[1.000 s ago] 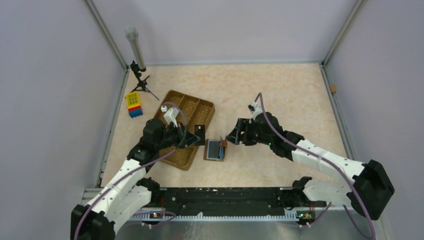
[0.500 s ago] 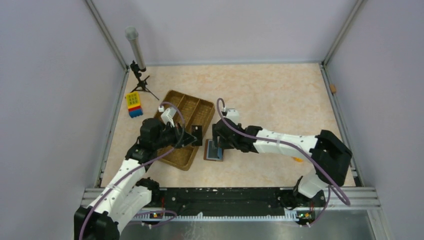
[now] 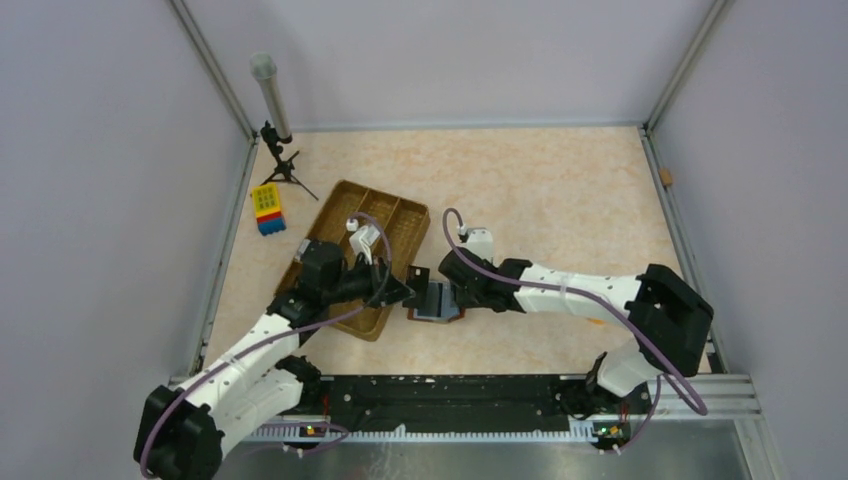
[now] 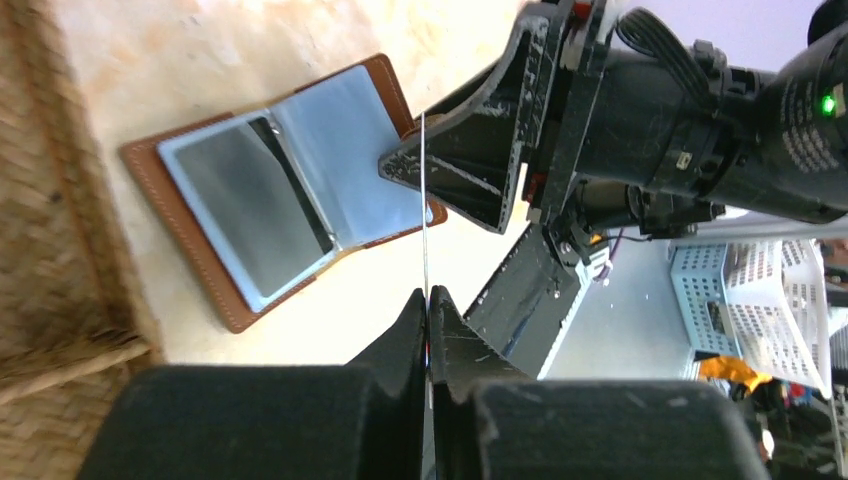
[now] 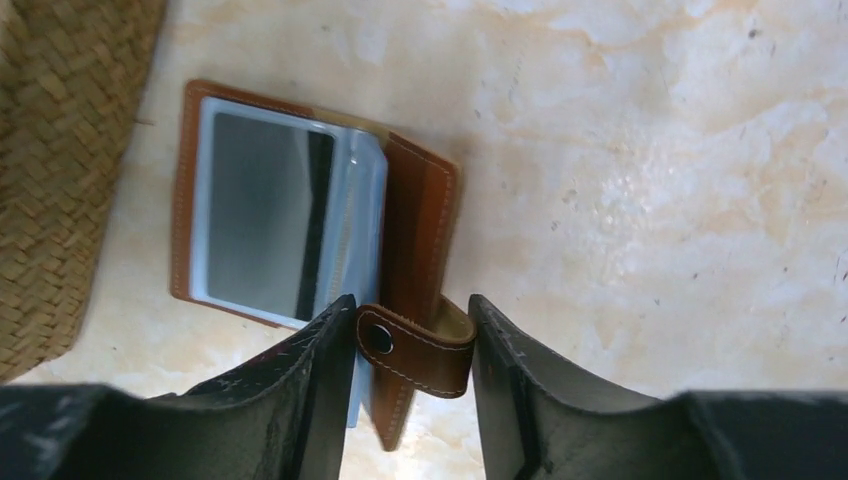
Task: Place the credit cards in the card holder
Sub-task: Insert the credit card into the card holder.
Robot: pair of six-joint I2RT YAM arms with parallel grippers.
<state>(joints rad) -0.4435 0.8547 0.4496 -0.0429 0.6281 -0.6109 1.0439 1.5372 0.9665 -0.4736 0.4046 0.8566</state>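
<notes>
Since the earlier frames, the right arm has brought the right end effector [image 5: 410, 335] down to the card holder [image 3: 433, 305]. The left end effector [image 4: 428, 300] has advanced rightward from above the woven compartmented tray [image 3: 385, 212] toward the same holder.

At far left, a yellow-and-blue block with coloured buttons [image 3: 267, 208] lies near the table's left edge. Behind it stands a grey tube on a small black tripod [image 3: 272, 100]. The tray lies to the right of the block without touching it.

The left end effector is closed on one credit card [image 4: 425, 200]. In the left wrist view the card appears edge-on, as a thin bright line rising from between the pinched fingertips. Its free edge reaches up to the right end effector. The card is just beside the holder and is not yet inserted in it.

The card holder lies open on the table just right of the tray's near corner, with its brown cover down and its clear sleeves up. One sleeve shows a glossy grey face; whether it contains a card cannot be determined.

In the right wrist view, the holder's snap strap [image 5: 415, 345] projects from the right cover. It sits between the two fingers of the right end effector. The jaws are partly closed, and still closing around the strap, not yet gripping it.
</notes>
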